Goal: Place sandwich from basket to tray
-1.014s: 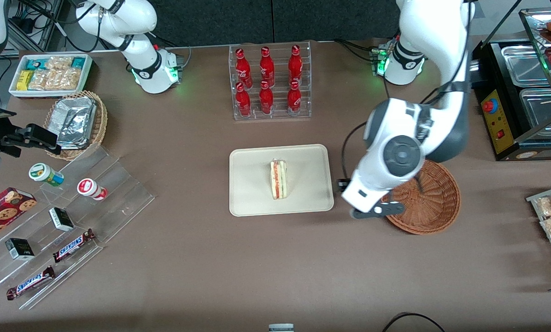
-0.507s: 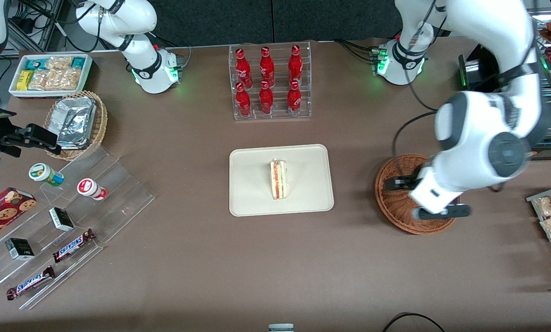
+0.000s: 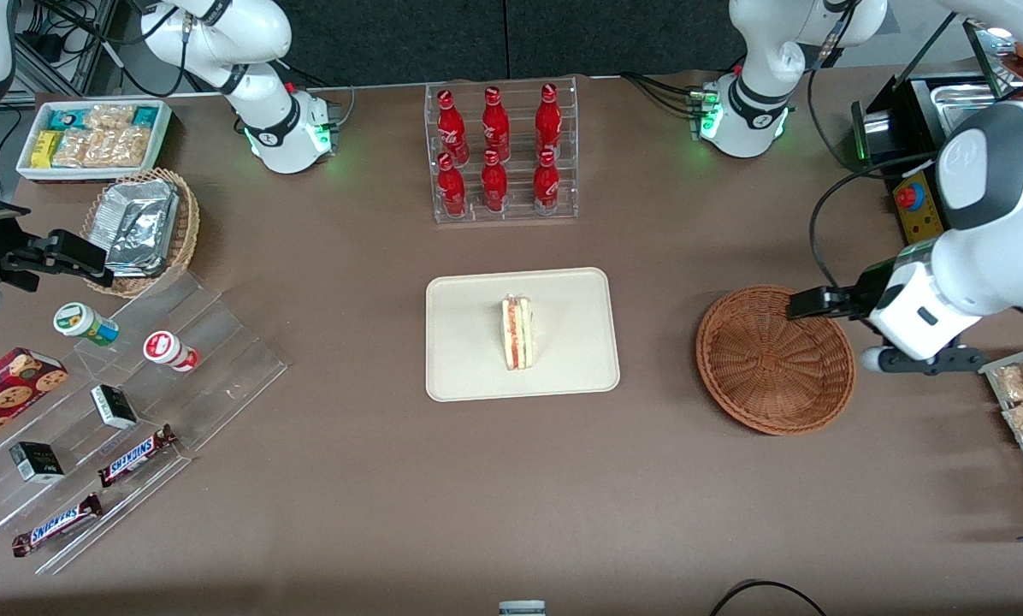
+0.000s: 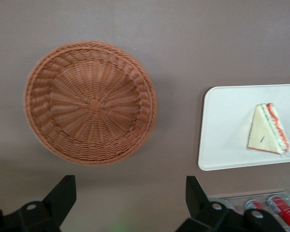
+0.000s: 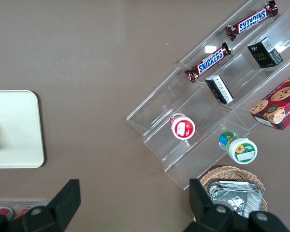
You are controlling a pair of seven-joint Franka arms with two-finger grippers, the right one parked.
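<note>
My pincer (image 4: 128,198) hangs open and empty above the counter (image 3: 392,513), just beside the basket (image 3: 774,359). The sandwich (image 3: 518,332) lies on the tray (image 3: 469,376).

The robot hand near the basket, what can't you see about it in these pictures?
- Gripper, above the table beside the empty basket: the left wrist view's edge cuts off everything but its open fingers.
- Front view: the arm's own wrist doesn't cover the fingers.
- Sandwich on the tray: underside hidden.
</note>
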